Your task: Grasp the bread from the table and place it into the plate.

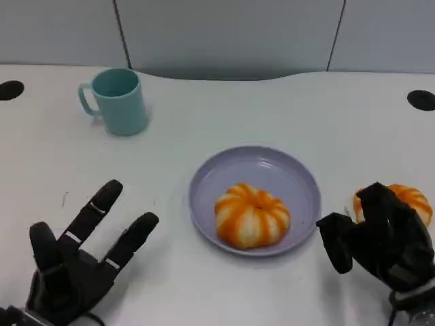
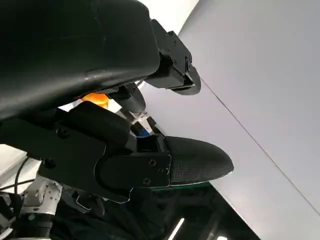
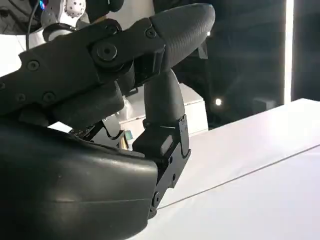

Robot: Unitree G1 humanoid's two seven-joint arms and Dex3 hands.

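Nearby, teal mug (image 1: 117, 100) behind plate (image 1: 299, 178), white table (image 1: 285, 109)

Lab/office: white desk (image 1: 285, 109) w/ cable grommets (image 1: 421, 100).

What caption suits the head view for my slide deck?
Right hand at second bread; first bread on plate.

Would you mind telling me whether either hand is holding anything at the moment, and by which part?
The left hand holds nothing, its fingers spread. The right hand covers the near side of the bread on the table; it holds nothing.
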